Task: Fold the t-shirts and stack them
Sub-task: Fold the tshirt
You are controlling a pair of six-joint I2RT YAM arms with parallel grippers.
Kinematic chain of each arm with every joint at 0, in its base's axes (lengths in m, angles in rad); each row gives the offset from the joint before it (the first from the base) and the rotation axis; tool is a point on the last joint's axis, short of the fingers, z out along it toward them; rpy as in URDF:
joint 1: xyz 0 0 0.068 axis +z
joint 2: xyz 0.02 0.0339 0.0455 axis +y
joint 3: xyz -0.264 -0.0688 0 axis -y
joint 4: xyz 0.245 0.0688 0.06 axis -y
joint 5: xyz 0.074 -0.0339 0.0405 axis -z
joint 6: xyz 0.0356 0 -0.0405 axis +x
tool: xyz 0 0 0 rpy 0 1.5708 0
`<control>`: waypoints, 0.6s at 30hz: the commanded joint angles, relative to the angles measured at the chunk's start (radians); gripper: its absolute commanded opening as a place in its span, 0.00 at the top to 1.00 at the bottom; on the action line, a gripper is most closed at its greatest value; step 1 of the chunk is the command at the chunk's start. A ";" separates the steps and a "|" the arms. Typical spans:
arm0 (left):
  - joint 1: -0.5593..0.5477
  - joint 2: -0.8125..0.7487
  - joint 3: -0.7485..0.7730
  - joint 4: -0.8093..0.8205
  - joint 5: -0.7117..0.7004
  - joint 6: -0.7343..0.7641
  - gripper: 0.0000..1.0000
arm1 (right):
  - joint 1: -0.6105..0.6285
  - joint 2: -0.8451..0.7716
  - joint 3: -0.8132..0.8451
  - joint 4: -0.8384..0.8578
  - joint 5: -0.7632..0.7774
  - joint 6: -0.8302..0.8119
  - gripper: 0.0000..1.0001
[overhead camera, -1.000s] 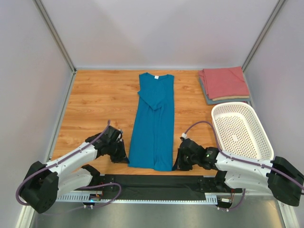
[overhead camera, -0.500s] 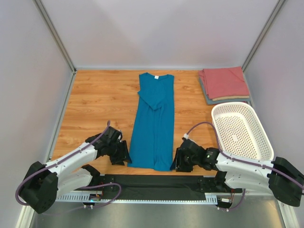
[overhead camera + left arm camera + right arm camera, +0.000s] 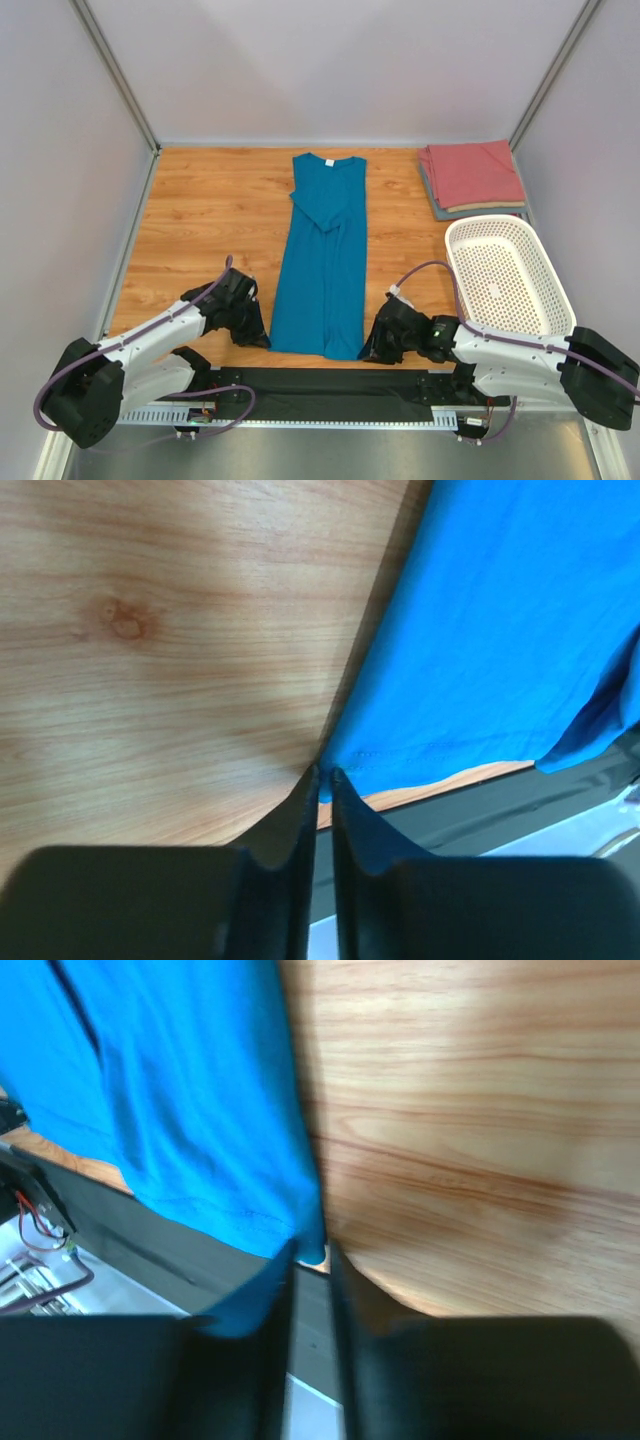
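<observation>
The teal-blue t-shirt [image 3: 325,260] lies folded lengthwise into a long strip down the middle of the table. My left gripper [image 3: 260,337] is at its near left corner. In the left wrist view, this gripper [image 3: 325,773] is shut on that corner of the shirt [image 3: 500,630]. My right gripper [image 3: 371,347] is at the near right corner. In the right wrist view, it [image 3: 311,1251] is closing on the hem corner of the shirt [image 3: 190,1090]. A folded salmon-red t-shirt [image 3: 472,172] lies on a folded grey-blue one [image 3: 440,208] at the back right.
A white perforated basket [image 3: 470,232] stands at the right, beside the right arm. A black strip [image 3: 320,385] runs along the table's near edge, just below the shirt's hem. Grey walls enclose the table on three sides.
My right gripper is still at the shirt's near right corner. My left gripper has shifted slightly at the near left corner. The shirt lies as before.
</observation>
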 commanded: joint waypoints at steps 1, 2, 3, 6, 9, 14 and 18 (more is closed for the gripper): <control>-0.005 -0.005 -0.020 0.037 0.022 -0.019 0.87 | 0.008 -0.006 -0.022 -0.043 0.061 0.030 0.86; -0.005 -0.010 -0.022 0.054 0.028 -0.023 0.90 | 0.008 -0.007 -0.024 -0.042 0.064 0.026 0.92; -0.005 -0.015 -0.026 0.056 0.038 -0.026 1.00 | 0.008 -0.011 -0.022 -0.034 0.067 0.023 0.97; -0.006 -0.028 -0.028 0.051 0.043 -0.036 1.00 | 0.008 -0.026 -0.015 -0.035 0.073 0.003 1.00; -0.006 -0.039 -0.022 0.048 0.055 -0.043 1.00 | 0.008 -0.046 0.002 -0.060 0.083 -0.016 1.00; -0.005 -0.045 0.007 0.033 0.066 -0.052 1.00 | 0.008 -0.070 0.033 -0.104 0.083 -0.043 1.00; -0.005 -0.030 0.056 0.016 0.066 -0.054 1.00 | 0.008 -0.081 0.064 -0.135 0.121 -0.079 1.00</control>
